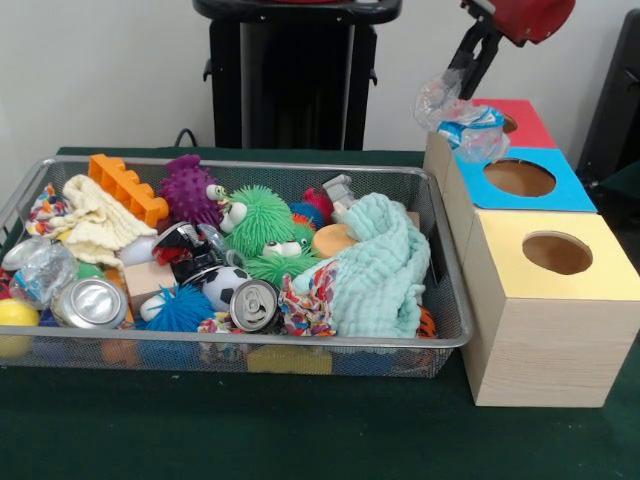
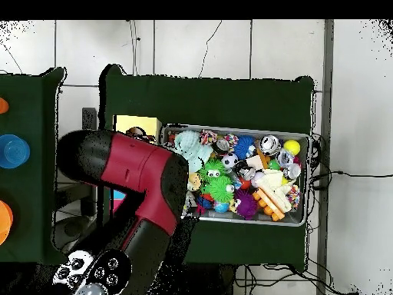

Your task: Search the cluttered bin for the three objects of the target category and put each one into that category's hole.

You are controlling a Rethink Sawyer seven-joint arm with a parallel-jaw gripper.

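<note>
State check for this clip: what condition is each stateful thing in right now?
Bottle with blue label: crumpled, held up over the boxes, above the red and blue tops.
Pincer: closed on the bottle.
Red box hole: partly hidden by the bottle.
Bin: full of clutter.
Bin bottle: lying crumpled.
Cans: lying on sides.

Held bottle [image 1: 462, 118] hangs before red-topped box's hole [image 1: 508, 124].
</note>
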